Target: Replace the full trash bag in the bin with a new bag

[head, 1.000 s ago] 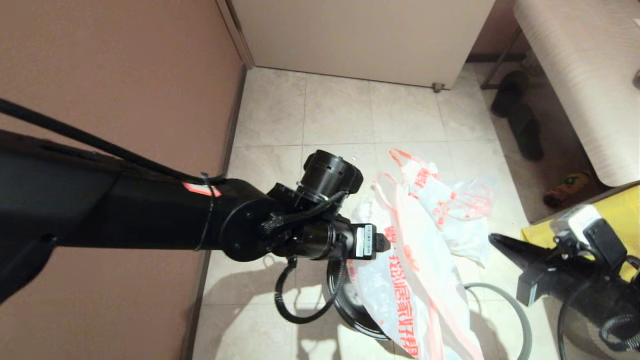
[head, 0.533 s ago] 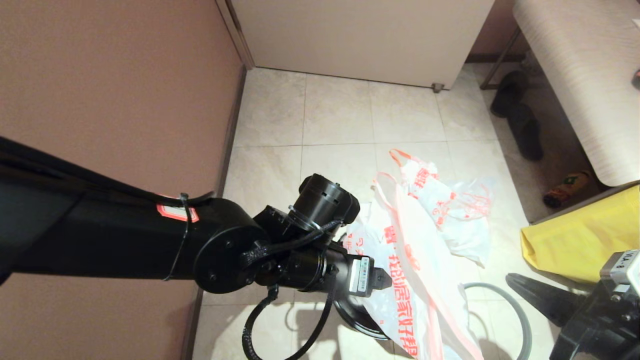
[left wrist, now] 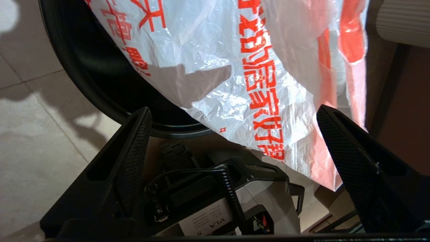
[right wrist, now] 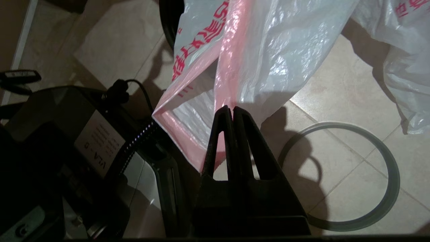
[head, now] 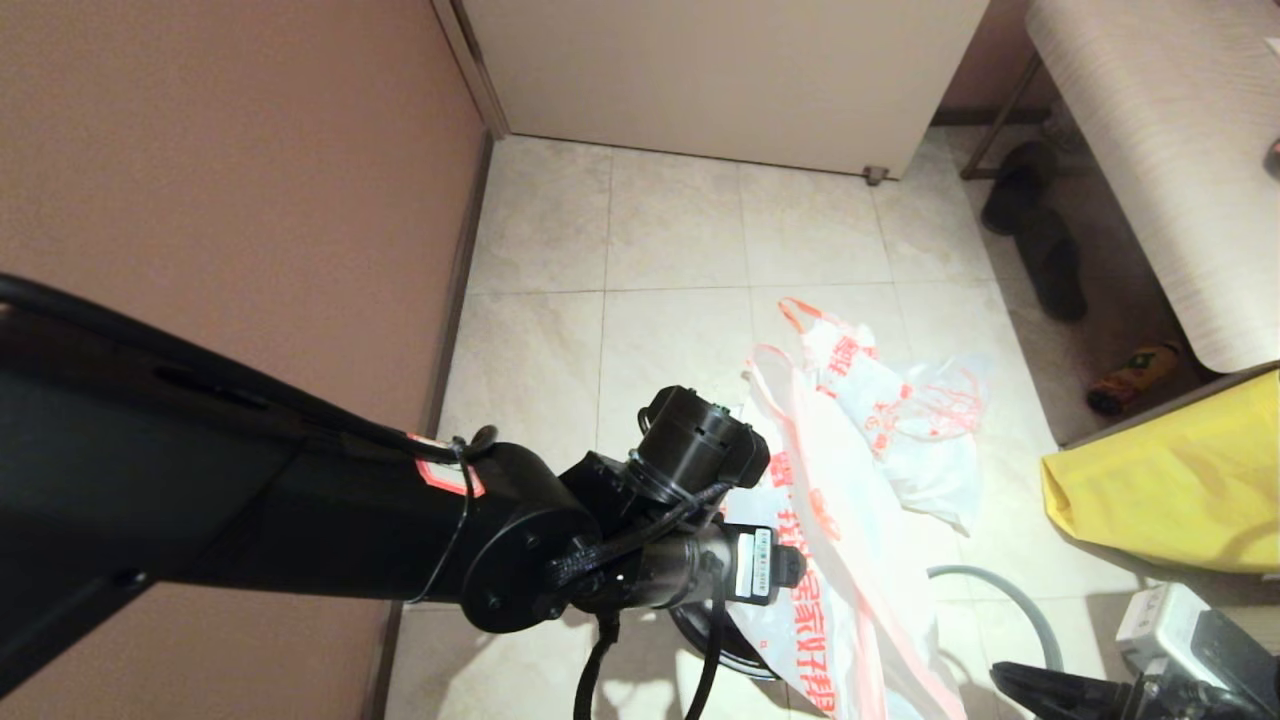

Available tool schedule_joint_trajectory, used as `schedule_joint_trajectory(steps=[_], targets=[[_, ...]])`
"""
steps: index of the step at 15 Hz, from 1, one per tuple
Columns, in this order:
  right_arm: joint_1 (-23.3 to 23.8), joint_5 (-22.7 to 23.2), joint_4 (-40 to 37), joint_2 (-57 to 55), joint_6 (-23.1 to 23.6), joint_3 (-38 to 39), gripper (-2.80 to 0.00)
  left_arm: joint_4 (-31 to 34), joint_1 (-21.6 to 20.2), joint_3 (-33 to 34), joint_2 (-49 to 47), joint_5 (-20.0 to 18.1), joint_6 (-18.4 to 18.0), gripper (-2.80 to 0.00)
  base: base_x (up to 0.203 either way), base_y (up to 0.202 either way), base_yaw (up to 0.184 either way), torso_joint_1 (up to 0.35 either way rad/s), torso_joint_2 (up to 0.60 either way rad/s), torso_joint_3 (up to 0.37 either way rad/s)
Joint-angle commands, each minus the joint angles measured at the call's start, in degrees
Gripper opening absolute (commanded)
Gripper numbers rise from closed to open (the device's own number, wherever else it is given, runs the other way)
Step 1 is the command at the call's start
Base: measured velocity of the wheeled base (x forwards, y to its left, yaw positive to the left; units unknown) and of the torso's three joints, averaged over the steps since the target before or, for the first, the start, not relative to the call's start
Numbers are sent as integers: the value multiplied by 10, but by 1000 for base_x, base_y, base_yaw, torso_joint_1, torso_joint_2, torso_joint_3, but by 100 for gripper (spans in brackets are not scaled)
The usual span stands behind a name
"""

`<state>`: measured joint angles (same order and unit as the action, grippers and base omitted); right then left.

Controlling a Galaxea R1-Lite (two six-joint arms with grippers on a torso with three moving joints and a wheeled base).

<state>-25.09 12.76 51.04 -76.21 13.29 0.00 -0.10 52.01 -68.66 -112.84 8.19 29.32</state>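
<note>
The new bag [head: 830, 560], thin and white with red lettering and a pale-orange hem, lies draped over the black bin [head: 715, 650]. Past it on the tiles sits the full trash bag [head: 915, 430]. My left gripper [left wrist: 231, 127] hangs open just above the bin's rim [left wrist: 97, 77] and the new bag [left wrist: 235, 67], with nothing between its fingers. My right gripper [right wrist: 231, 109] is shut, its tips seen against the new bag's hem [right wrist: 231, 67]; I cannot tell whether they touch. In the head view the right gripper [head: 995, 672] sits low at the right.
The grey hoop [head: 1000, 588] lies on the floor right of the bin. A yellow sack [head: 1170, 480], dark slippers [head: 1040, 240] and a pale table [head: 1150, 150] stand at the right. A brown wall [head: 230, 200] runs along the left, a white door [head: 720, 70] behind.
My left arm has shifted a little over the bin. My right gripper, still shut, has drawn back toward the near right corner. Both bags lie as before.
</note>
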Motion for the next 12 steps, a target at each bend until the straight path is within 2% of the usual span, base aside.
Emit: schedule_joint_trajectory(steps=[1,2,3,5,8,9,12], targets=[[-10,2,-24,11,10,0,-280,0,0,0,-9,6,11,0,0,0,0,0,0,0],[-10,6,-39,15,28,0,0,0,1,0,-12,8,17,0,0,0,0,0,0,0],[-16,22,-53,16,45,0,0,-1,3,-1,-19,13,20,0,0,0,0,0,0,0],[-30,30,-54,14,37,0,0,-2,3,-3,-24,15,21,0,0,0,0,0,0,0],[-26,35,-51,-19,38,0,0,1,-4,4,-12,30,23,0,0,0,0,0,0,0],[-25,35,-50,-39,40,0,0,1,-19,16,16,28,21,0,0,0,0,0,0,0],[-41,31,-45,-67,49,0,0,2,-75,40,100,-10,15,0,0,0,0,0,0,0]])
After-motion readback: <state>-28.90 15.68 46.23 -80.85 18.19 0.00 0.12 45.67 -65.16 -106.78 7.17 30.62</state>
